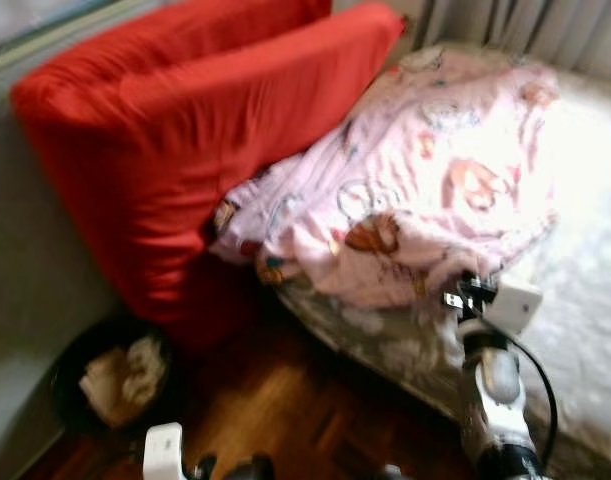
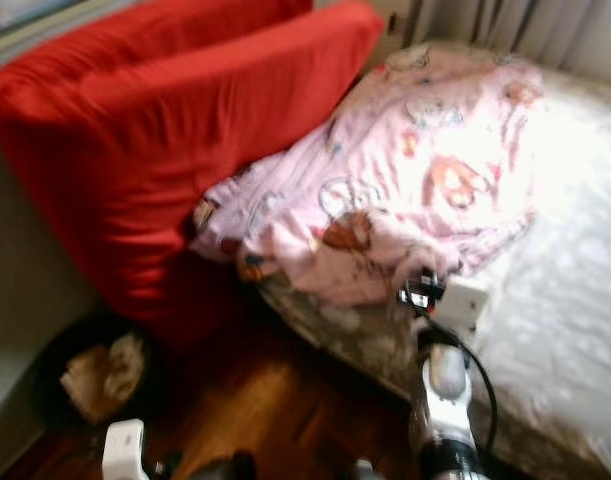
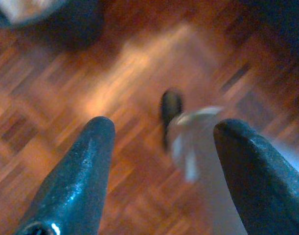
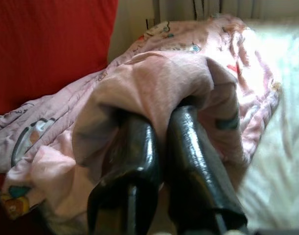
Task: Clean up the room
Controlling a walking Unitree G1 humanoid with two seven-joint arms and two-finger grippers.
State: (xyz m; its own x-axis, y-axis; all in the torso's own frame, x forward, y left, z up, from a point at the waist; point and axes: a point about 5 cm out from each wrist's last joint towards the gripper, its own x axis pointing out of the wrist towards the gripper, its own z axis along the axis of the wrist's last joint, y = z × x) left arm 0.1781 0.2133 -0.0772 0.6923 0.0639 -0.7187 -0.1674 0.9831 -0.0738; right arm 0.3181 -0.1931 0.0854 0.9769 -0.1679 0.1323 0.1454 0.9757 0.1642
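Note:
A pink cartoon-print blanket (image 1: 425, 170) lies crumpled over the near corner of a bed (image 1: 585, 270). My right gripper (image 1: 467, 292) reaches up to the blanket's front edge. In the right wrist view its fingers (image 4: 139, 147) are pressed together, with a fold of the pink blanket (image 4: 159, 78) pinched and draped over their tips. My left gripper (image 3: 164, 129) hangs low over the wooden floor (image 3: 66, 98), open, with nothing between its fingers (image 3: 93, 147). The head views are blurred.
A big red cushion (image 1: 185, 130) leans against the wall and the bed's left side. A dark bin (image 1: 110, 378) with crumpled paper stands on the floor at the left. Grey curtains (image 1: 530, 22) hang behind the bed. A blurred white and black shape (image 3: 186, 139) lies beyond the left fingers.

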